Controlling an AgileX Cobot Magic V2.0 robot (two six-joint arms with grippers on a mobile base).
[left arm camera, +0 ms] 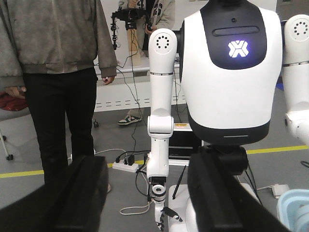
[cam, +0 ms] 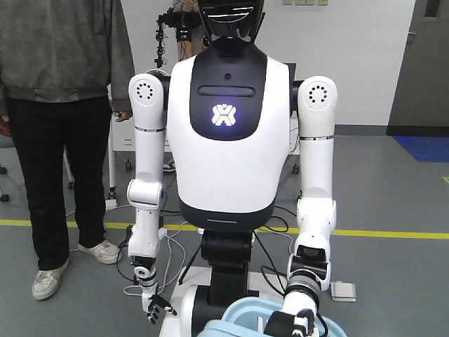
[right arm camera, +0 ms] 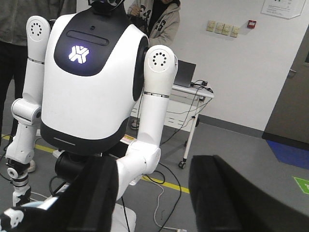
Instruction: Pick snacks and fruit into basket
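The left pincer (left arm camera: 145, 195) stands apart; the right pincer (right arm camera: 154, 193) likewise. The basket (left arm camera: 295, 209) shows low, beside the left pincer.

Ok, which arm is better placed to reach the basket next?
Right, probably. The front view shows the basket right of centre; the left wrist view has it only at the far right edge. Left pincer and right pincer are open and empty.

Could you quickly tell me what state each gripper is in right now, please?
Left gripper: open, nothing between its fingers.
Right gripper: open, nothing between its fingers.
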